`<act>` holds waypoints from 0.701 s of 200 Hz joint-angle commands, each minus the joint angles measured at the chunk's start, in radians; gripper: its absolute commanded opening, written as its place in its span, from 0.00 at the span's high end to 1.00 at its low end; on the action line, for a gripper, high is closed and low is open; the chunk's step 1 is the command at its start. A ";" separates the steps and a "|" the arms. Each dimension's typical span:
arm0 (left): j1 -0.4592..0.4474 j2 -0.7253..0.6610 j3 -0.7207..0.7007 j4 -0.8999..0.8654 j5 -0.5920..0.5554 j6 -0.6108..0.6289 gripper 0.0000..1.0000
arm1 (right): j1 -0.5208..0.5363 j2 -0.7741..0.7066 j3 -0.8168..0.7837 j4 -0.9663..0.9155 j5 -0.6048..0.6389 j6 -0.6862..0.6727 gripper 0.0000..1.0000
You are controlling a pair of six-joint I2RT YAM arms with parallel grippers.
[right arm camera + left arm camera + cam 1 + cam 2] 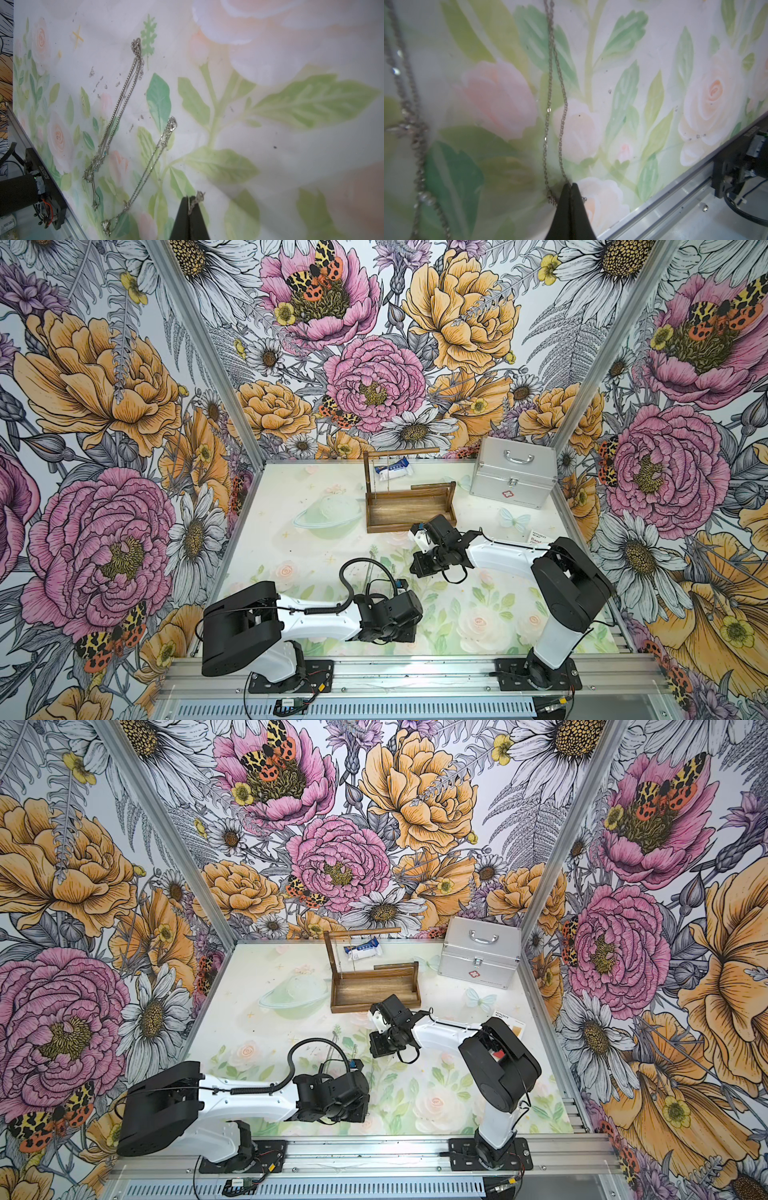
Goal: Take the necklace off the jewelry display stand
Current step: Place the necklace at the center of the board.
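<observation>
The jewelry display stand (409, 506) stands on the worktop (291, 539), a thin necklace (389, 477) hanging from its top rod. Well in front of the stand a heavier chain (124, 93) and a fine chain (550, 104) lie flat. The left tool (571, 185) is closed, tips on another fine chain's looped end; pinched or merely pressed, I cannot tell. The right tool (189, 198), nearer the stand, is closed on that chain's other end

You've got on the counter (291, 493): jewelry display stand (405, 510), silver case (513, 475), blue-white packet (392, 470), card (538, 536), thick necklace (122, 99) beside thin necklace (153, 164).
</observation>
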 commanded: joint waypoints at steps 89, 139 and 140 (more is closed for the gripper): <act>-0.063 -0.027 -0.058 -0.053 -0.004 -0.051 1.00 | -0.018 0.094 0.083 0.023 -0.009 0.020 1.00; -0.063 -0.038 -0.058 -0.061 -0.022 -0.053 1.00 | -0.020 0.114 0.093 0.023 -0.012 0.024 1.00; -0.063 -0.038 -0.058 -0.061 -0.023 -0.052 1.00 | -0.020 0.115 0.093 0.023 -0.011 0.024 1.00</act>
